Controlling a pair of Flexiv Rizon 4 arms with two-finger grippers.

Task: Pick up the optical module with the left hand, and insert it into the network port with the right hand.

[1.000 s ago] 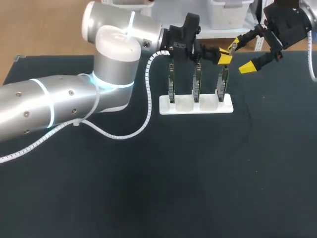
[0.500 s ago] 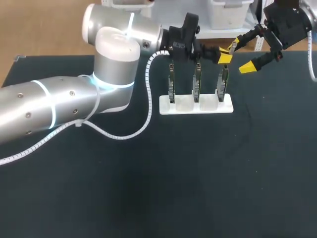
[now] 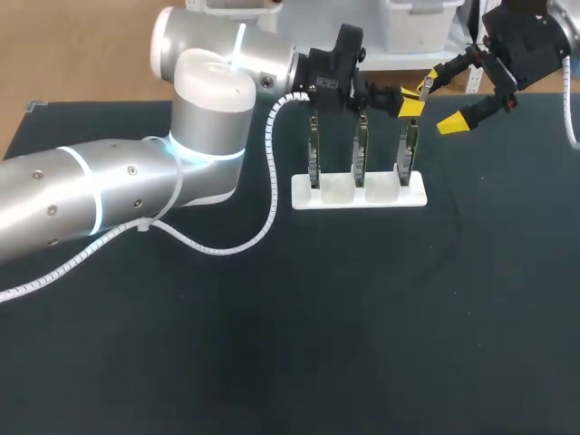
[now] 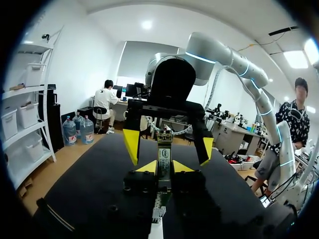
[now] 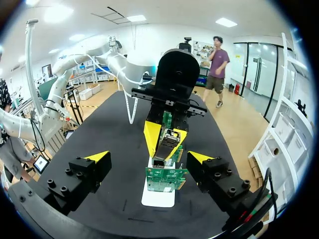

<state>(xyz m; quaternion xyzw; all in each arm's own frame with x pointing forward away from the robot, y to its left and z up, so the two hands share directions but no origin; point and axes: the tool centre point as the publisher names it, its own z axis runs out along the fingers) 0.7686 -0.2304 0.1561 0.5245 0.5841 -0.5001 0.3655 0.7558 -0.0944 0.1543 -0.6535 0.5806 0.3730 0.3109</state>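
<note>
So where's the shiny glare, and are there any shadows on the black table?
Head view: light glints off the left arm on its silver shell; the black table shows almost no shadows. Left wrist view: the optical module in the left jaws is clearly lit. Right wrist view: the white stand looks bright against the table.
</note>
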